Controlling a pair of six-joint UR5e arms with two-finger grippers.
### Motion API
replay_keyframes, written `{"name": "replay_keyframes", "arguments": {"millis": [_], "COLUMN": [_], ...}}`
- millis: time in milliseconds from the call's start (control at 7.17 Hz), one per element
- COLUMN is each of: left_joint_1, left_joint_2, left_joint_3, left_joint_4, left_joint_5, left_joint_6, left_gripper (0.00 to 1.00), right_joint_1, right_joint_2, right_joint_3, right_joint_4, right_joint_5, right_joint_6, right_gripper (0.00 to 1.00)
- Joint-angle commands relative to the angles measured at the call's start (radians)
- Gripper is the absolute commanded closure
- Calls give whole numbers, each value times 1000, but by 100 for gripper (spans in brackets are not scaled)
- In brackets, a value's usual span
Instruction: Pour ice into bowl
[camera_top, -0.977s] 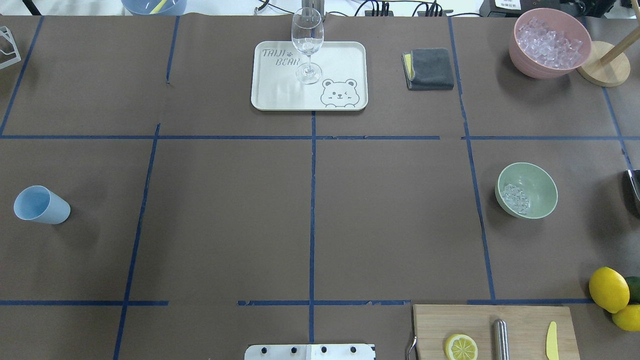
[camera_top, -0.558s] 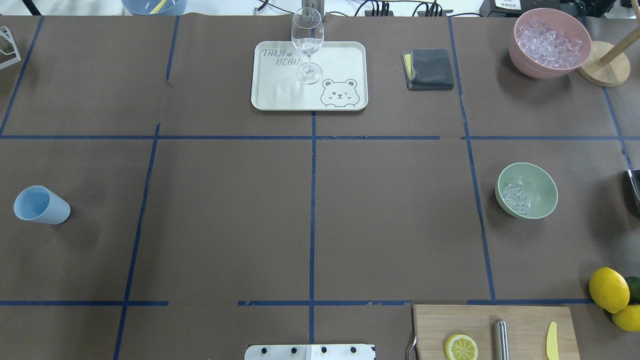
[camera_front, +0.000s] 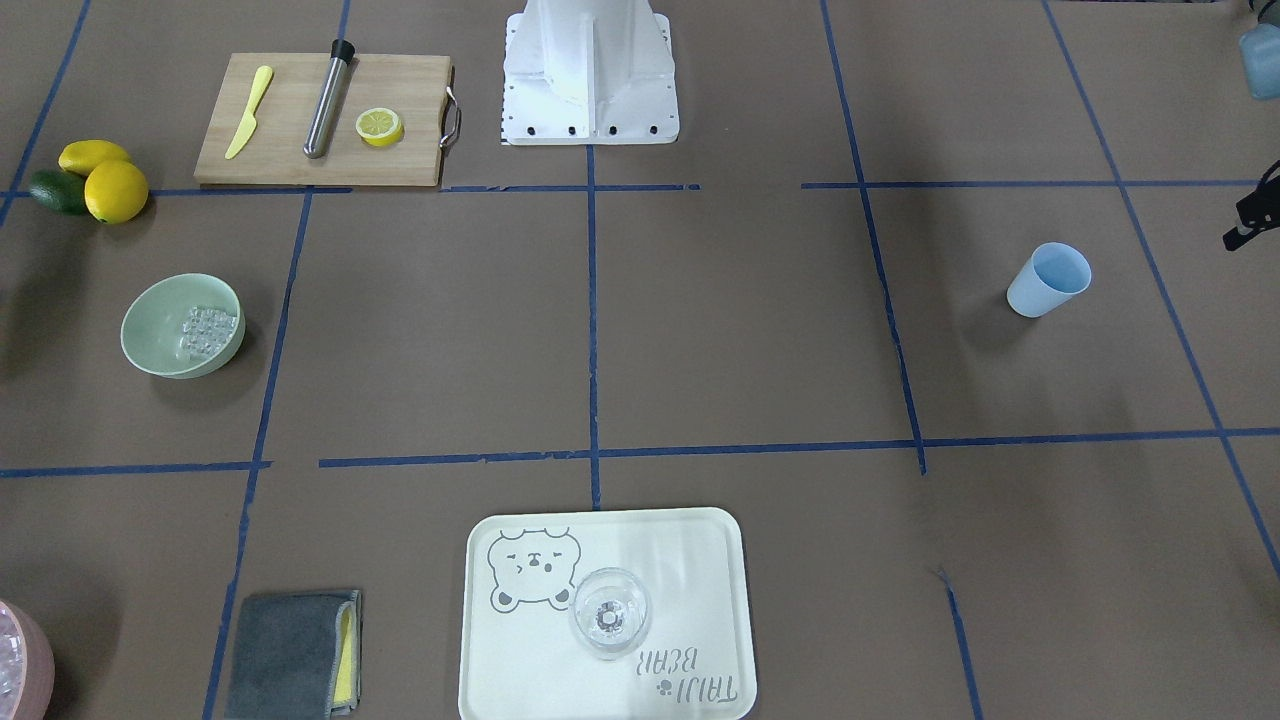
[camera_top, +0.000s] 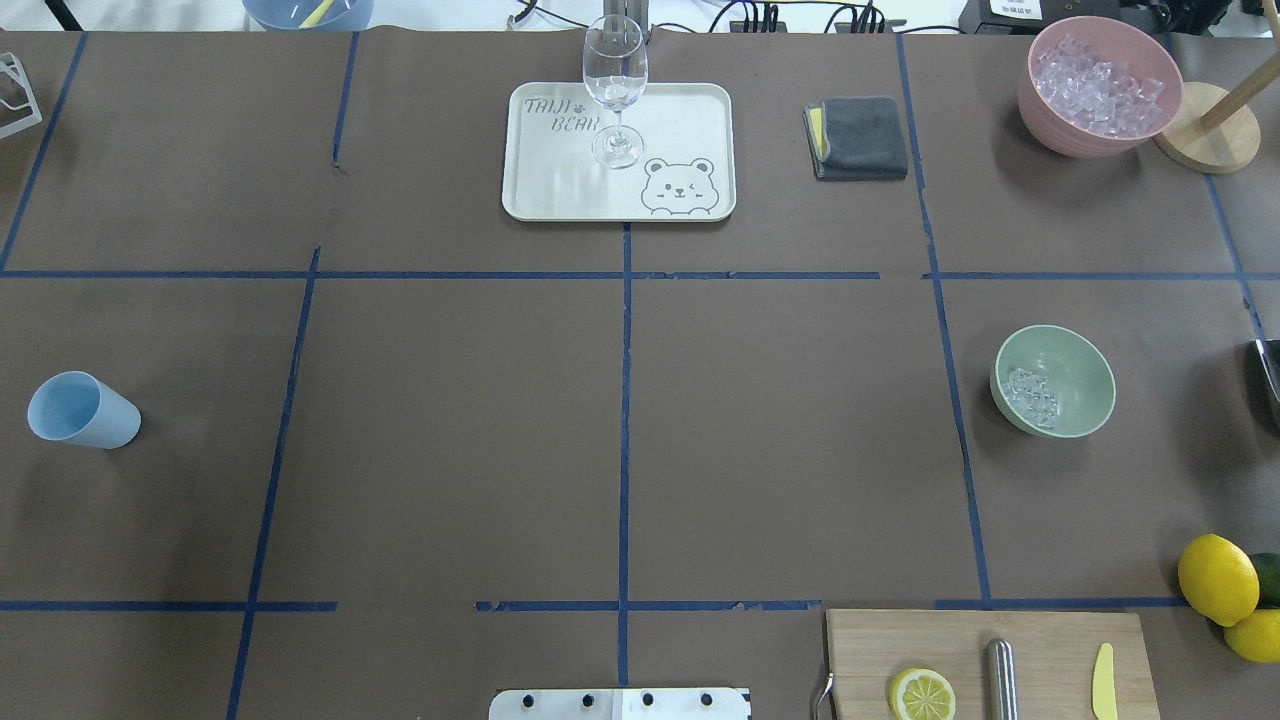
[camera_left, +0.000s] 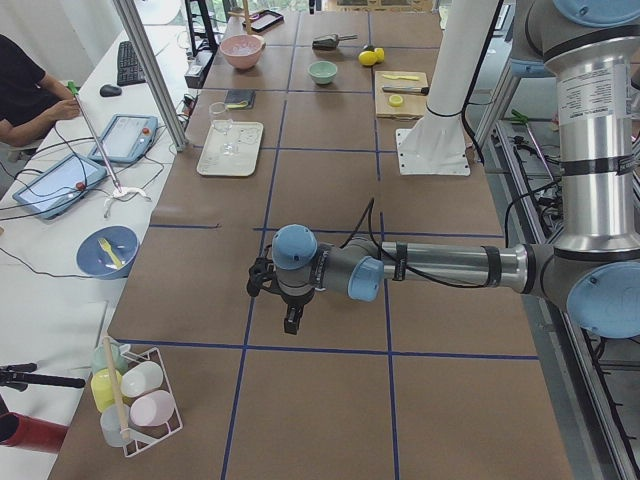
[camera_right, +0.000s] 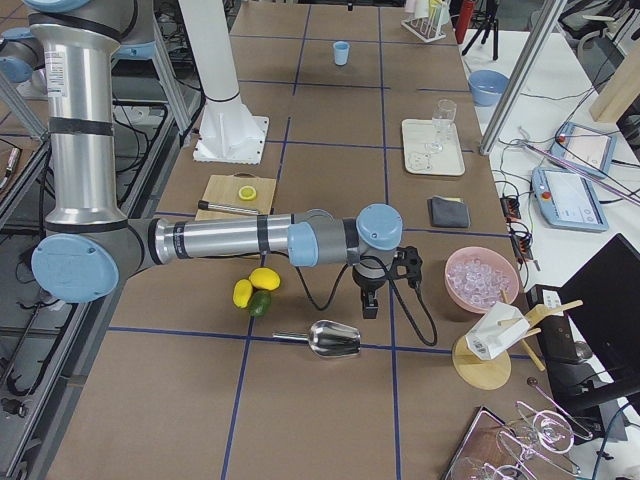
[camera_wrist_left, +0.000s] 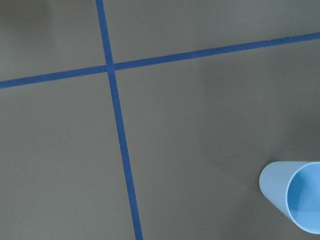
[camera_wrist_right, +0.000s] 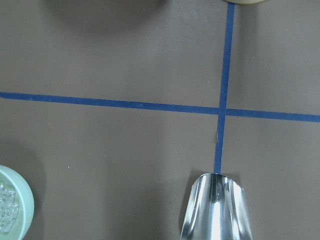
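Note:
The pale mint-green bowl (camera_top: 1078, 372) stands on the right side of the table, with a small heap of clear ice (camera_top: 1033, 396) in it. It also shows in the front view (camera_front: 158, 322) and at the lower left edge of the right wrist view (camera_wrist_right: 22, 207). My right gripper (camera_right: 369, 306) shows only in the right side view, hanging over the table beyond the bowl, above a metal scoop (camera_wrist_right: 217, 210). My left gripper (camera_left: 290, 322) hangs over the table's left end near the blue cup (camera_top: 82, 411). Both grippers are open.
A pink container (camera_top: 1100, 95) full of ice stands at the back right beside a wooden stand (camera_top: 1205, 140). A tray (camera_top: 680, 120) with a wine glass (camera_top: 615, 90) and a grey cloth (camera_top: 860, 137) are at the back. A cutting board (camera_top: 1040, 650) and lemons (camera_top: 1217, 578) lie at the front right.

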Motion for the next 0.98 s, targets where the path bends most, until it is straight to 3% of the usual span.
{"name": "replay_keyframes", "arguments": {"millis": [0, 279, 419, 698, 837], "left_joint_1": [-3, -41, -62, -70, -70], "left_joint_2": [-9, -10, -21, -50, -87], "left_joint_3": [33, 55, 70, 62, 38], "left_joint_4": [4, 32, 87, 151, 250], "left_joint_5": [1, -1, -1, -10, -11], "left_joint_6": [0, 26, 110, 111, 111], "left_gripper": [0, 0, 0, 0, 0], "right_joint_1": [0, -15, -9, -6, -6], "right_joint_2": [-2, 1, 15, 12, 18], "right_joint_3": [-1, -5, 1, 8, 5], "right_joint_4": [-1, -34, -114, -124, -124], "right_joint_5": [3, 6, 6, 7, 1], "right_joint_6": [-4, -70, -128, -133, -133], "right_gripper": [0, 0, 0, 0, 0]}}
